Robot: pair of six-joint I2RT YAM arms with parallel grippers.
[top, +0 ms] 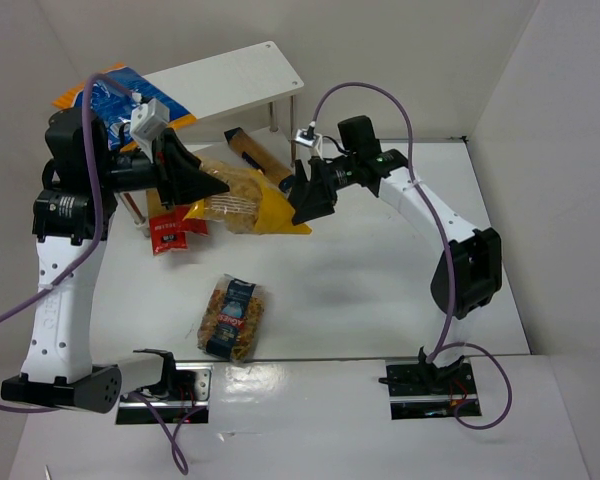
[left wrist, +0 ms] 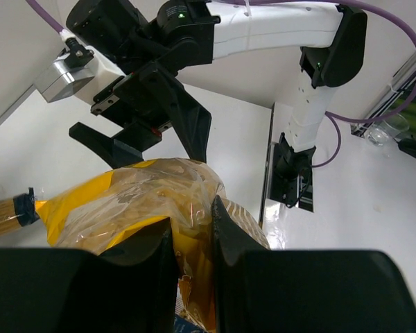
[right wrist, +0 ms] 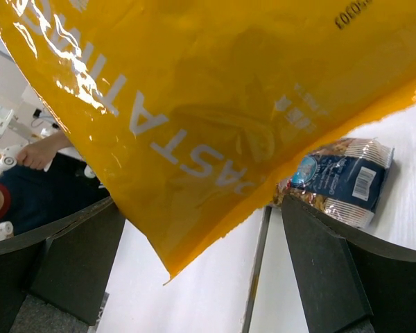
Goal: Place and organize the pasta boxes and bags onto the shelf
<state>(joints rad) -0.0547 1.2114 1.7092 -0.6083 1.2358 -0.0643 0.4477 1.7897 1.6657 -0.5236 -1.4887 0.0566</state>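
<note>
The left gripper (top: 218,185) clamps the yellow bag (top: 255,208); the right gripper (top: 305,200) stands open beside it. The shelf (top: 230,75) lies beyond, toward the table's (top: 380,300) far-left corner.

Pasta stock, by count:
- yellow bag (top: 242,200): 1
- blue-and-orange bag (top: 120,95): 1
- small clear blue-labelled bag (top: 232,318): 1
- long narrow tan box (top: 252,150): 1
- red spaghetti packs (top: 168,235): at least 1; the left arm hides the rest, so no exact count

Fixtures:
- white shelf (top: 230,75): 1, with 1 tier
- bench (top: 380,290): 1
- end effectors: 2, namely the left end effector (top: 220,186) and the right end effector (top: 296,202)
</note>
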